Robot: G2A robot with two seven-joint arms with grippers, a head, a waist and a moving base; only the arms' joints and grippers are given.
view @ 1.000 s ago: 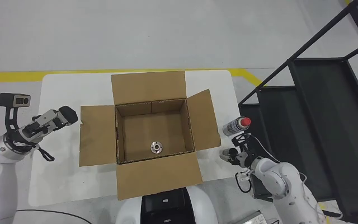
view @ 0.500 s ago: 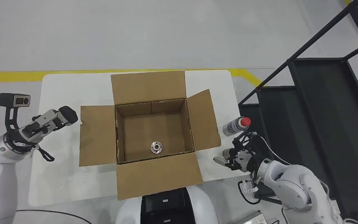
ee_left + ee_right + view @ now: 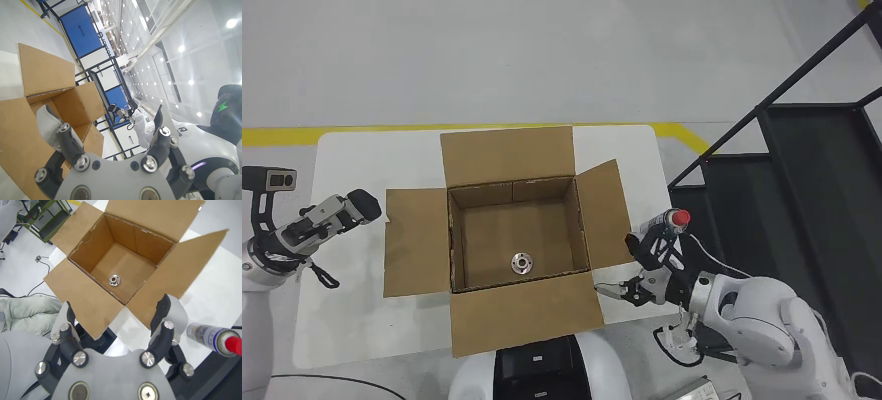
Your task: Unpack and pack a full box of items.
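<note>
I have the right gripper (image 3: 115, 303) hanging over the near-right corner of the cardboard box (image 3: 487, 235), its fingers spread wide with nothing between them. The left gripper (image 3: 357, 208) sits out at the table's left side, just off the left flap, also parted and empty. The box stands in the middle of the white table (image 3: 362, 300) with its flaps folded outward. On its floor, toward the near side, lies a metal flange (image 3: 521, 264), flat on the cardboard. I judge picking up that flange to be the step in hand, since my right wrist camera looks at a slant onto it. To do it well, I would first carry the claw inward over the right and near flaps, high enough not to catch them. Then I would drop vertically inside the walls. I would close across the raised hub at the centre, not the thin rim, which lies flush and gives the fingers little to bite. I would also watch the spray can (image 3: 660, 226) with the red cap, which seems to stand at the right edge of the table just beside my right arm. A careless swing could knock it off. My count: one box with four flaps, one flange, one spray can and two grippers.
</note>
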